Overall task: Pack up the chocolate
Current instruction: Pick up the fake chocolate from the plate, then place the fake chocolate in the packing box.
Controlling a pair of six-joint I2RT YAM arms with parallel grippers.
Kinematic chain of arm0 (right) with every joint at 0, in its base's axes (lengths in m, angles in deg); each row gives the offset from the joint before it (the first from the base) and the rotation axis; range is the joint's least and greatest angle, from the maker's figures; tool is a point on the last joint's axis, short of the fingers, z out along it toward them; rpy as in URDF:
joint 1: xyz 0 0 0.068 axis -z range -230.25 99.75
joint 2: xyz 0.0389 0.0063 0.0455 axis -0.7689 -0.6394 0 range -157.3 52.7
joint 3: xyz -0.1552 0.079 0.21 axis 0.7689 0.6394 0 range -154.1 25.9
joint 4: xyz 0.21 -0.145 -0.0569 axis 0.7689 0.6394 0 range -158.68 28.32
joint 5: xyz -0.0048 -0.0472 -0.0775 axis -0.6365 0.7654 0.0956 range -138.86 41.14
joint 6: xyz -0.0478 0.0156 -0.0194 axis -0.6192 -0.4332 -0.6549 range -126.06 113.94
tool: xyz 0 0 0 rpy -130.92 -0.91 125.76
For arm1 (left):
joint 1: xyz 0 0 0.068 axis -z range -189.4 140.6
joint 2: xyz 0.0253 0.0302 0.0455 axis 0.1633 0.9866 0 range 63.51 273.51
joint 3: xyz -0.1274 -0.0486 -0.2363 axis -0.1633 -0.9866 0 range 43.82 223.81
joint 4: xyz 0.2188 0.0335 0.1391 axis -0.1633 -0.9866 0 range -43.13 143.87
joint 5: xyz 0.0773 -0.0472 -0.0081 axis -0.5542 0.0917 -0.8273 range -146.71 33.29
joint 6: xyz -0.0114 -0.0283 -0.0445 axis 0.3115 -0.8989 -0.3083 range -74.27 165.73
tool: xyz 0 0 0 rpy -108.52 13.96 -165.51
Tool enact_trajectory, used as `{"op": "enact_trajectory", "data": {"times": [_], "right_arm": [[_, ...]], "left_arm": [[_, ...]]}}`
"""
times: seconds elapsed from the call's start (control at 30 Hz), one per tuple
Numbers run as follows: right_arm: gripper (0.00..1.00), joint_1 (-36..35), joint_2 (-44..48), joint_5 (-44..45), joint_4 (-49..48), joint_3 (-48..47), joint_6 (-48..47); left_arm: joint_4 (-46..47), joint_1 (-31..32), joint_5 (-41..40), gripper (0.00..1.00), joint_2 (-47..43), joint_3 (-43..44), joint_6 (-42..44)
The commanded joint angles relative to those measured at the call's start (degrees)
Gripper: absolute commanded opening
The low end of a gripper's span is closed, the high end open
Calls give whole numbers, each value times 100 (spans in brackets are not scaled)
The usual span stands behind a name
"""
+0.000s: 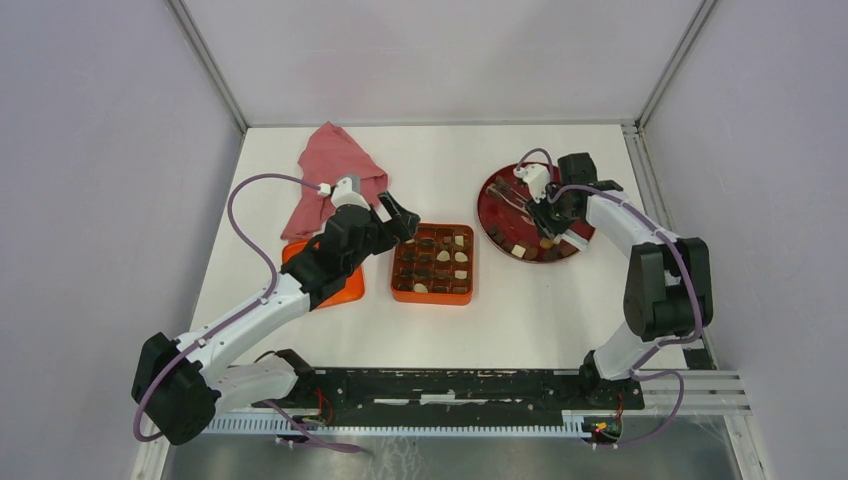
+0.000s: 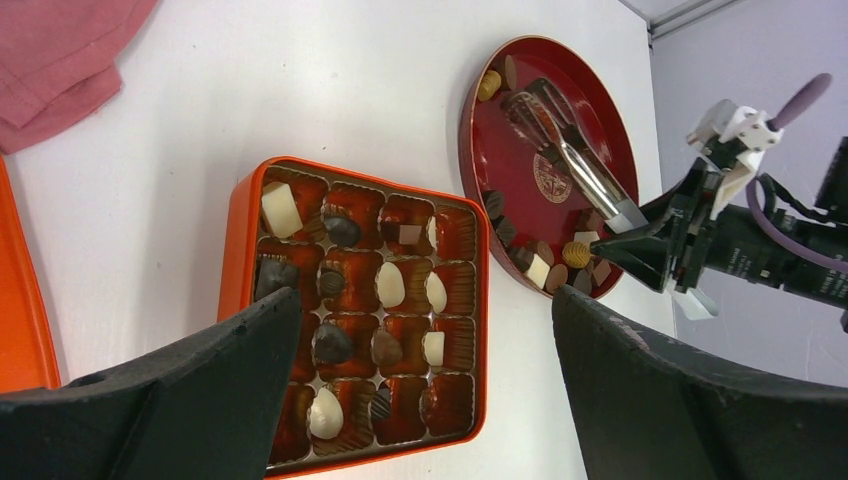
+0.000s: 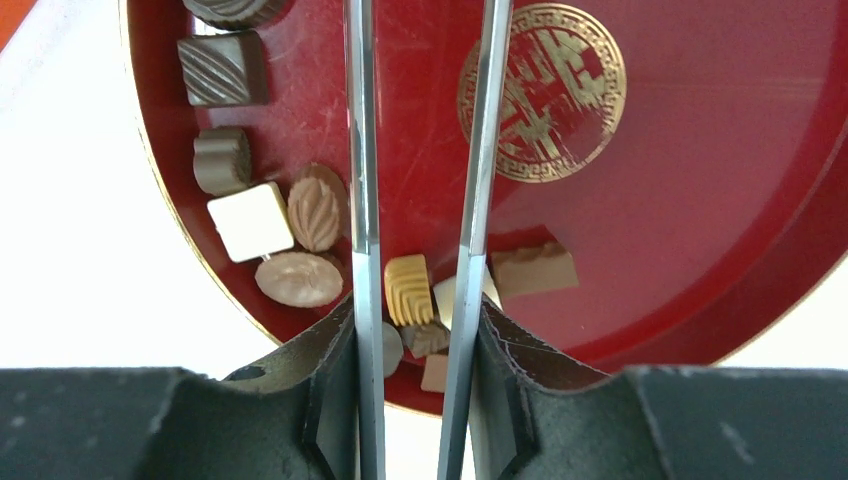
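Holding chocolates (image 2: 390, 285): one orange box (image 2: 240, 230), one red plate (image 2: 590, 120).

You have a rumpled pink cloth (image 1: 330, 175) at the back left of the white table (image 1: 530, 310), with a flat orange lid (image 1: 345, 290) just in front of it. Mid-table sits the orange gridded box (image 1: 432, 299). Close by on its right is the dark red round plate (image 1: 505, 190) (gold emblem at its centre), with metal tongs (image 2: 575, 165) reaching over it.
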Motion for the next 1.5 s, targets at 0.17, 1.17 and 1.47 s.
{"op": "enact_trajectory", "data": {"times": [0.17, 1.17, 1.47], "right_arm": [[0, 298, 886, -468, -46, 252, -210], [1, -126, 2611, -2479, 2947, 1045, -3686], [7, -624, 2546, -2031, 2708, 1269, -3470]], "left_arm": [[160, -9, 61, 99, 10, 96, -234], [-140, -7, -80, 98, -192, -4, 0], [-136, -11, -72, 98, -149, 1, -18]]}}
